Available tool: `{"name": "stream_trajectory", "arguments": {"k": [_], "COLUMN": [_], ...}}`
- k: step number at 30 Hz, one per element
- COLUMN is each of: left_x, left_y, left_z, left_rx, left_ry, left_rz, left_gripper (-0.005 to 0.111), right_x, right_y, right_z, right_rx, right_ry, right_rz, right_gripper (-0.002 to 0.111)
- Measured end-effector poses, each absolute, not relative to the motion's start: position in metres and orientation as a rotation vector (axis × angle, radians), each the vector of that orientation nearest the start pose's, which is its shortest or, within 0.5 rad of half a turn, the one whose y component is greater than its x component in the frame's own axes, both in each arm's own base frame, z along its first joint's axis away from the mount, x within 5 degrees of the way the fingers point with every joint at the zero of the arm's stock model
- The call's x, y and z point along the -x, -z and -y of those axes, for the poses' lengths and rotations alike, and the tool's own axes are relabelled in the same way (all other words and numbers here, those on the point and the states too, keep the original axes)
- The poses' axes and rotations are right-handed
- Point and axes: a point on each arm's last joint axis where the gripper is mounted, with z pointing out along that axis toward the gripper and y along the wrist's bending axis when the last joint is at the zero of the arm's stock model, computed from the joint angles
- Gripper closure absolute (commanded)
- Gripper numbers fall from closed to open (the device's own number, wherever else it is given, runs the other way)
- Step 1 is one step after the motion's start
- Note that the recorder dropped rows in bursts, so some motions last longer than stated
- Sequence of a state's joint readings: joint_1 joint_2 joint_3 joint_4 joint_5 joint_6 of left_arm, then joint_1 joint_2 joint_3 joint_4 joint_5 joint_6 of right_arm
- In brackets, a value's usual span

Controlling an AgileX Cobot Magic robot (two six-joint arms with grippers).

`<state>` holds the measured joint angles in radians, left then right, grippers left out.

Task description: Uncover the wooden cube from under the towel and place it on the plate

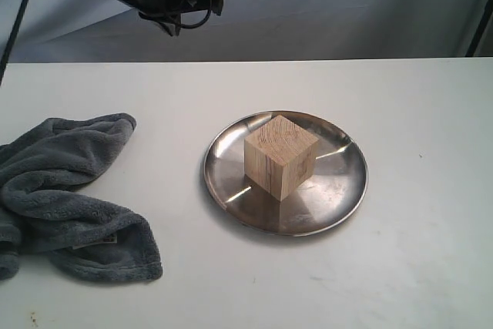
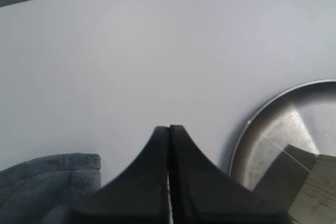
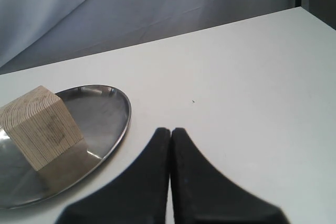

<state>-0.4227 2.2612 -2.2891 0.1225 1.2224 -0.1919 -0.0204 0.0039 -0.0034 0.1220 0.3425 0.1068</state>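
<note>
The wooden cube (image 3: 39,126) sits on the plate (image 3: 107,116), beside the closed, empty right pincer (image 3: 170,132).

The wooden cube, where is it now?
In the exterior view the wooden cube stands on the steel plate, with the crumpled towel lying apart to its left.

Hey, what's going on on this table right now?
Nothing is being held right now. The wooden cube sits uncovered on the plate. The towel lies crumpled on the table, apart from the plate, on the left arm's side. The left gripper and right gripper are both shut and empty, clear of the cube.
</note>
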Motion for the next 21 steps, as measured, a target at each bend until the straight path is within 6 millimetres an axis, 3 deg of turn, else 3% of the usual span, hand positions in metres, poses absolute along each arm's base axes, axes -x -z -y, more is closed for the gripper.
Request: {"name": "stream_trajectory", "arguments": {"k": [8,21], "left_x": [-0.456,-0.441], "left_y": [-0.298,-0.28], "left_z": [0.181,0.165], "left_rx": [-0.299,-0.324], "left_ry": [0.028,-0.093], "left_rz": [-2.629,-2.723], "left_gripper": [0.107,0.107], "right_x": [-0.054,-0.054], "right_y": [-0.183,-0.183], "right_z": [-0.003,-0.003], "right_rx": [-0.192,-0.192], "right_ry": [-0.179,-0.179], "right_rz": [-1.818,-1.818], "right_gripper": [0.108,0.108]}}
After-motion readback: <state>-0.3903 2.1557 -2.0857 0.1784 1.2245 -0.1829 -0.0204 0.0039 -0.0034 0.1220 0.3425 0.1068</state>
